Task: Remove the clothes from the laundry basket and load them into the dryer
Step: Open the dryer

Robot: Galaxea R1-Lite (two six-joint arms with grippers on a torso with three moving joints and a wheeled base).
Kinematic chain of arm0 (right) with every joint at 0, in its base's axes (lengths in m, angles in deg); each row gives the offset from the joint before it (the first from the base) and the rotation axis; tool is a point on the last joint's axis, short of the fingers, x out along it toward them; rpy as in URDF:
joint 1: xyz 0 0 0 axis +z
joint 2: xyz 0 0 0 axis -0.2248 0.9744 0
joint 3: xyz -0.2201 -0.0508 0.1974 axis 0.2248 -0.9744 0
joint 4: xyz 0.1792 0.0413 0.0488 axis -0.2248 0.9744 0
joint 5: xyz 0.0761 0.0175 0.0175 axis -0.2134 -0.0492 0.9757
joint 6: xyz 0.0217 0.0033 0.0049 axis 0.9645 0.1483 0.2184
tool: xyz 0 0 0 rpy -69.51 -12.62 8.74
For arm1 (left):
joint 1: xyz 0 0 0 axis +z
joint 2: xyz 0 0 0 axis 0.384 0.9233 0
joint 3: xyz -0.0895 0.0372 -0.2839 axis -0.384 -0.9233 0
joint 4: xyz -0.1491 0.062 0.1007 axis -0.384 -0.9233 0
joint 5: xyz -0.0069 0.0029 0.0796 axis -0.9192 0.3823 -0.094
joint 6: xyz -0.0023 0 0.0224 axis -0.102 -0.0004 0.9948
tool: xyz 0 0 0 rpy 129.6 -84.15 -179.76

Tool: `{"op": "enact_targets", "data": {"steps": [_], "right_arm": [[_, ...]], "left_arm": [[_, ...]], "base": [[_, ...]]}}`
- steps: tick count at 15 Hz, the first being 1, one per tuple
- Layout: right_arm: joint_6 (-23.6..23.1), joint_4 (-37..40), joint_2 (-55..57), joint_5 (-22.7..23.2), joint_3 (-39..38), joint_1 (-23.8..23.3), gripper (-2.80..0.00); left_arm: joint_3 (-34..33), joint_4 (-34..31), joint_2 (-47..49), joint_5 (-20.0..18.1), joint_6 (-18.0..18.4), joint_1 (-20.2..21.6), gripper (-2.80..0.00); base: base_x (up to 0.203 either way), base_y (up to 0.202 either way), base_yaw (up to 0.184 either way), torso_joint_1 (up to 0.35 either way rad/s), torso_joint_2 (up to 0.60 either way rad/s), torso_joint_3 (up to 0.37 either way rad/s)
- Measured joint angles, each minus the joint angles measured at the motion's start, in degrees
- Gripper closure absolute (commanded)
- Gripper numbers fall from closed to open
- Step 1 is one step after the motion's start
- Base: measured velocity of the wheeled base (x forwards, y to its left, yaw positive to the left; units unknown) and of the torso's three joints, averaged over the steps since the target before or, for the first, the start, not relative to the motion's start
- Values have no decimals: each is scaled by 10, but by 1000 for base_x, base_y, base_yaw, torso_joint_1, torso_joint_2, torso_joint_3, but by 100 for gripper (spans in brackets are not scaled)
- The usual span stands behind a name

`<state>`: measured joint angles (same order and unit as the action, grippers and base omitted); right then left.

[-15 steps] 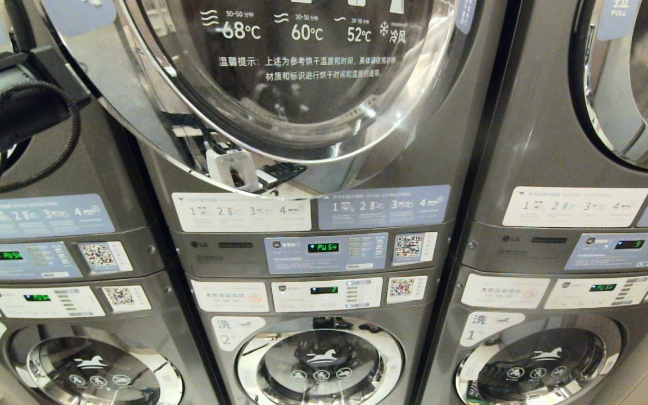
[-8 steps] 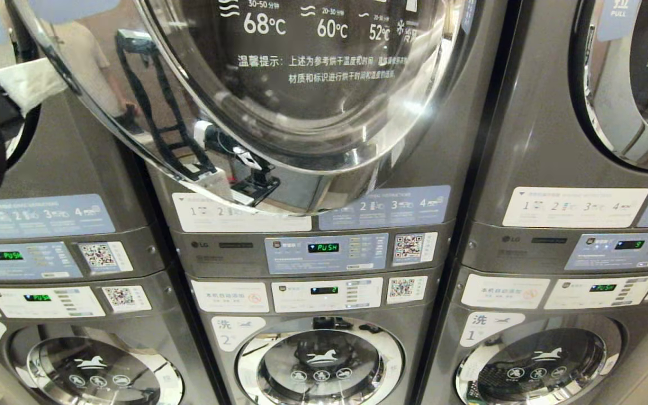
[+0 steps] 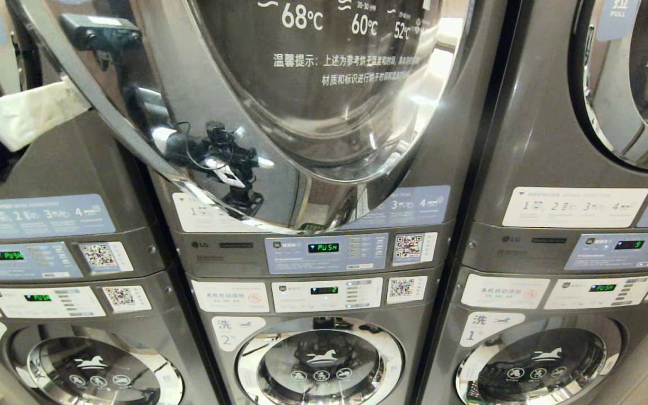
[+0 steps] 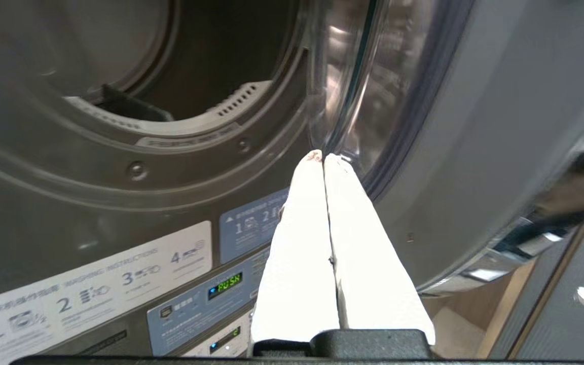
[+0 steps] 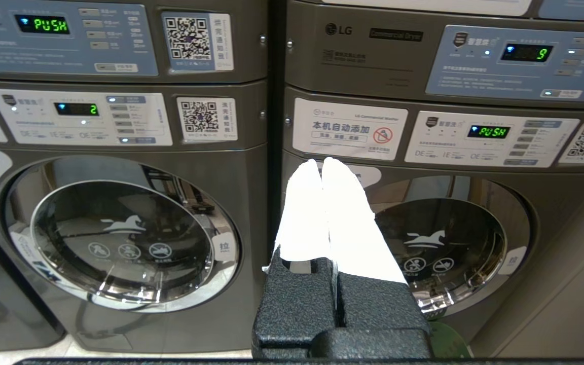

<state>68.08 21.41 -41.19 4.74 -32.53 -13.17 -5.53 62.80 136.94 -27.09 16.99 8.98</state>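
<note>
The dryer is the upper middle machine, and its round chrome-rimmed door stands swung partly open. In the left wrist view the open drum mouth shows beside the door's inner face. My left gripper is shut with nothing between its white fingers, and its tips sit by the door's inner edge. In the head view the left gripper reaches in from the left edge to the door's rim. My right gripper is shut and empty, held low in front of the washers. Clothes and laundry basket are out of view.
Stacked grey machines fill the view, with dryers above and washers below. Control panels and instruction stickers lie between them. The neighbouring right dryer door is closed. A green edge shows near the floor by the right washer.
The dryer door has swung further open, its rim coming outward and lower in the head view. My left arm has drawn back to the left edge, fingers staying at the door's rim.
</note>
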Motion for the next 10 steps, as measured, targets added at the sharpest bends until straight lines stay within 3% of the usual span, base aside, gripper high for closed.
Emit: {"op": "enact_targets", "data": {"steps": [10], "right_arm": [[1, -1, 0, -1, 0, 0, 0]], "left_arm": [[33, -2, 55, 7, 71, -117, 0]], "base": [[0, 0, 0, 0, 0, 0]]}}
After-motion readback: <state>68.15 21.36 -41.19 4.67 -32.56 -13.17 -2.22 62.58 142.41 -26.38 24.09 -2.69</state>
